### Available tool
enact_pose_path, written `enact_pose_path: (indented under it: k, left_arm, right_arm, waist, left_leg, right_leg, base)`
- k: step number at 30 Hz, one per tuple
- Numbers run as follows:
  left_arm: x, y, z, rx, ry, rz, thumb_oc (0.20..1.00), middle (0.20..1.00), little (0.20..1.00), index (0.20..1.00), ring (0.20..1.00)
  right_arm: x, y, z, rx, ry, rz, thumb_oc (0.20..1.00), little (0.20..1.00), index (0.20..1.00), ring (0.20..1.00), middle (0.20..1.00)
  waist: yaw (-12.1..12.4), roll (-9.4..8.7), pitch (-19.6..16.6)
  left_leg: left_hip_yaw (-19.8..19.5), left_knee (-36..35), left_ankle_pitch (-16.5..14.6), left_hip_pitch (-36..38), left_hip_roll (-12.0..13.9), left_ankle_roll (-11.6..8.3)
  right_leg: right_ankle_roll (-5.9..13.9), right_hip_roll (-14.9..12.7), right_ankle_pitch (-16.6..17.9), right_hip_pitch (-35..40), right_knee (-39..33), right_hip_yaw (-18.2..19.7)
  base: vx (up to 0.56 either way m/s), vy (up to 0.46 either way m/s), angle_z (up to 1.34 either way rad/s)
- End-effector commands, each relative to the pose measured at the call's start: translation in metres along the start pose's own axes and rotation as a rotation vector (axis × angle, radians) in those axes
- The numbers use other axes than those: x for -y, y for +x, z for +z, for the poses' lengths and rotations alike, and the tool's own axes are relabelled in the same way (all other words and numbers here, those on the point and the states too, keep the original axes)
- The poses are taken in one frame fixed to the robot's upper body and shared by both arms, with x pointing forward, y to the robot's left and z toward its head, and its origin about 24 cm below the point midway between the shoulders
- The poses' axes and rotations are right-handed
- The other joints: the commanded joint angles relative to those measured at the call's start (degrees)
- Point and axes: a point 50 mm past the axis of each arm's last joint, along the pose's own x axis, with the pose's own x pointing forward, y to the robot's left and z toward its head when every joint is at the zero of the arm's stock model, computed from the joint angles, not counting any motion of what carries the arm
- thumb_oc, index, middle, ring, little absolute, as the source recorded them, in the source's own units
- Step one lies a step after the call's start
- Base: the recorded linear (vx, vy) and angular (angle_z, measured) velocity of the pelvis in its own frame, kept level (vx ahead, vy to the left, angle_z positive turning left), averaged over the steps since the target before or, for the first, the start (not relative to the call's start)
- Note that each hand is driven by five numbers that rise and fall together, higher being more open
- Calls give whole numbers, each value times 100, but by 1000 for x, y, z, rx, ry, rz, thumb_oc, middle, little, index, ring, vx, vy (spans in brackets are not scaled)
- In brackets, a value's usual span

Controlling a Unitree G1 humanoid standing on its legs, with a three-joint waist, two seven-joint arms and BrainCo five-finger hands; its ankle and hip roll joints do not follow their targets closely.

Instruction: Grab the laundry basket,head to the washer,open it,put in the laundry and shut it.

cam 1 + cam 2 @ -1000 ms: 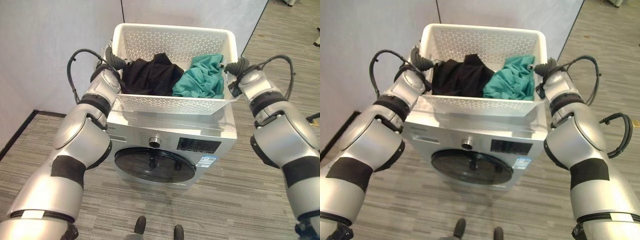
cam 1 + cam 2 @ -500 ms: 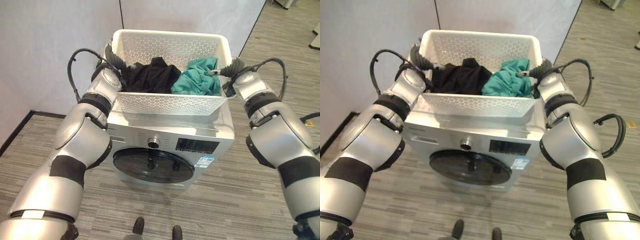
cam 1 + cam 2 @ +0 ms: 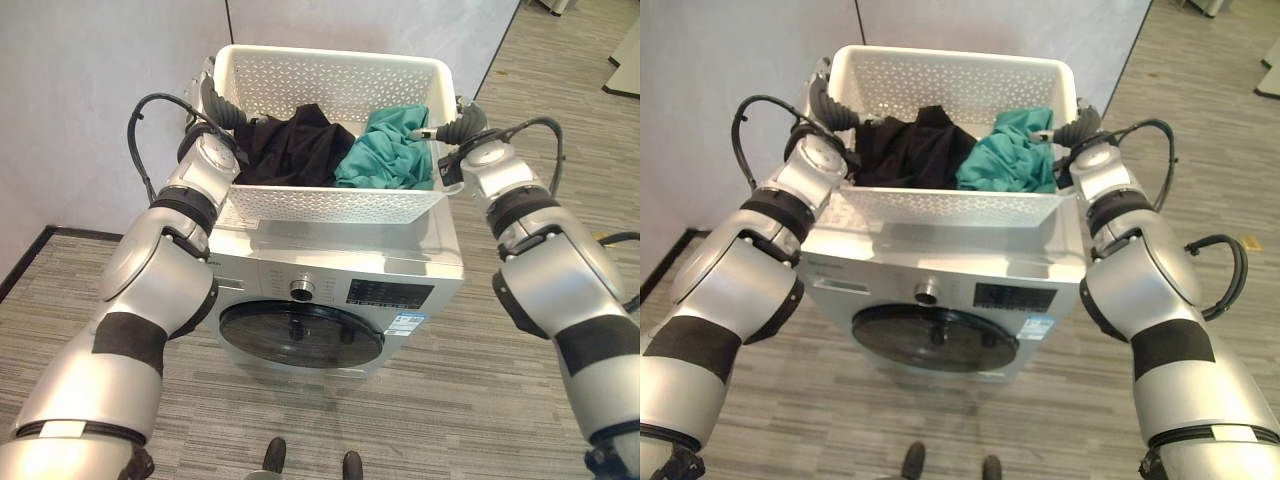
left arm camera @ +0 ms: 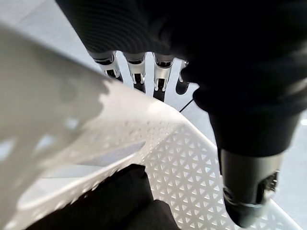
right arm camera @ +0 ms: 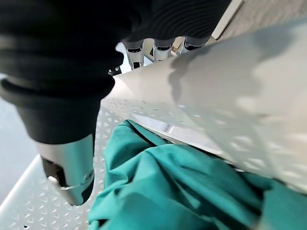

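A white perforated laundry basket (image 3: 330, 205) sits on top of the silver washer (image 3: 250, 262). In it lie a black garment (image 3: 290, 148) on the left and a teal garment (image 3: 392, 152) on the right. My left hand (image 3: 222, 108) is open around the basket's left rim (image 4: 72, 129), fingers (image 4: 136, 72) outside and thumb (image 4: 249, 187) inside. My right hand (image 3: 456, 126) is open around the right rim (image 5: 230, 96) the same way, its thumb (image 5: 67, 163) above the teal cloth (image 5: 182, 187). The washer's round dark door (image 3: 300, 335) is closed.
A white wall (image 3: 90, 90) stands close behind and to the left of the washer. A knob (image 3: 299, 290) and a dark display (image 3: 390, 293) sit on its front panel. Grey plank floor (image 3: 470, 400) spreads in front and to the right.
The basket has shifted slightly back and left on the washer top, both hands still on its rims. The right hand moved inward with it. The view has shifted a little.
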Motion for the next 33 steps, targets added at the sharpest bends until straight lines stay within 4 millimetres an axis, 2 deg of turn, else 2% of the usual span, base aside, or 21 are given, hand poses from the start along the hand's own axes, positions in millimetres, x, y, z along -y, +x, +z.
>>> enact_pose_path:
  k: [1, 3, 4, 5, 9, 17, 18, 20, 22, 26, 29, 33]
  left_arm:
    - [-33, 8, 70, 201, -12, 34, 1000, 1000, 1000, 1000, 1000]
    - [-29, 9, 61, 171, 68, 3, 1000, 1000, 1000, 1000, 1000]
    - [-24, 8, 54, 143, 111, -25, 1000, 1000, 1000, 1000, 1000]
    - [-24, 8, 54, 143, 111, -25, 1000, 1000, 1000, 1000, 1000]
    - [-6, 4, 35, 58, 180, -109, 1000, 1000, 1000, 1000, 1000]
    - [4, 1, 33, 33, 190, -159, 1000, 1000, 1000, 1000, 1000]
    - [7, 0, 35, 29, 192, -165, 1000, 1000, 1000, 1000, 1000]
    - [7, 0, 34, 20, 196, -164, 1000, 1000, 1000, 1000, 1000]
    - [6, 0, 27, -8, 208, -155, 1000, 1000, 1000, 1000, 1000]
    - [-13, 6, 43, 34, 170, -67, 1000, 1000, 1000, 1000, 1000]
    - [-31, 10, 47, 62, 104, 6, 1000, 1000, 1000, 1000, 1000]
    - [-40, 12, 50, 103, 28, 47, 1000, 1000, 1000, 1000, 1000]
  right_arm:
    - [15, -5, 65, 220, 17, -29, 1000, 1000, 1000, 1000, 1000]
    - [15, -4, 60, 186, -6, -13, 1000, 1000, 1000, 1000, 1000]
    - [11, -3, 50, 137, -41, 9, 1000, 1000, 1000, 1000, 1000]
    - [11, -3, 50, 137, -41, 9, 1000, 1000, 1000, 1000, 1000]
    - [-1, -2, 29, 36, -133, 65, 1000, 1000, 1000, 1000, 1000]
    - [-7, -3, 33, 25, -181, 90, 1000, 1000, 1000, 1000, 1000]
    - [-4, -4, 41, 40, -178, 76, 1000, 1000, 1000, 1000, 1000]
    - [-2, -4, 44, 48, -177, 68, 1000, 1000, 1000, 1000, 1000]
    - [1, -4, 48, 57, -166, 56, 1000, 1000, 1000, 1000, 1000]
    - [6, -5, 56, 84, -135, 27, 1000, 1000, 1000, 1000, 1000]
    - [15, -5, 64, 119, -66, -8, 1000, 1000, 1000, 1000, 1000]
    - [25, -5, 67, 155, 25, -36, 1000, 1000, 1000, 1000, 1000]
  waist:
    - [106, 231, -69]
    - [126, 231, -89]
    - [151, 217, -94]
    - [151, 218, -94]
    - [203, 191, -47]
    - [270, 161, 146]
    - [280, 137, 295]
    - [273, 138, 338]
    - [277, 123, 393]
    - [257, 109, 412]
    - [237, 103, 343]
    - [239, 112, 252]
  left_leg:
    - [26, 19, -559, 517, 210, 11]
    - [24, 19, -557, 525, 210, 12]
    - [12, 19, -554, 538, 215, 12]
    - [11, 19, -555, 538, 215, 12]
    - [-27, 19, -554, 560, 245, 17]
    - [-85, 19, -487, 371, 292, 8]
    - [-115, 19, -414, 206, 291, 6]
    - [-125, 19, -389, 148, 291, 6]
    - [-114, 19, -359, 63, 282, 7]
    - [-81, 19, -340, 16, 272, 5]
    - [-37, 19, -394, 98, 260, 14]
    - [-16, 19, -463, 229, 253, 19]
  right_leg:
    - [541, -415, -320, 354, 10, -2]
    - [539, -410, -321, 372, 10, -17]
    - [530, -410, -331, 399, 20, -34]
    - [530, -410, -331, 401, 19, -35]
    - [500, -382, -350, 422, 37, -63]
    - [479, -342, -333, 250, 48, -102]
    - [468, -328, -294, 127, 48, -118]
    - [464, -327, -274, 73, 46, -118]
    - [459, -312, -242, -6, 39, -114]
    - [467, -312, -214, -66, 20, -88]
    - [466, -331, -238, 8, 12, -60]
    - [473, -347, -279, 115, 23, -61]
  base:
    - [0, 0, 0]
    - [0, 0, 0]
    - [0, 0, 0]
    - [0, 0, 0]
    - [0, 0, 0]
    - [-34, -13, 0]
    - [-84, -16, 3]
    - [-86, -8, 3]
    - [-54, 0, 1]
    - [0, 0, 0]
    - [29, 6, -1]
    - [62, 13, -3]
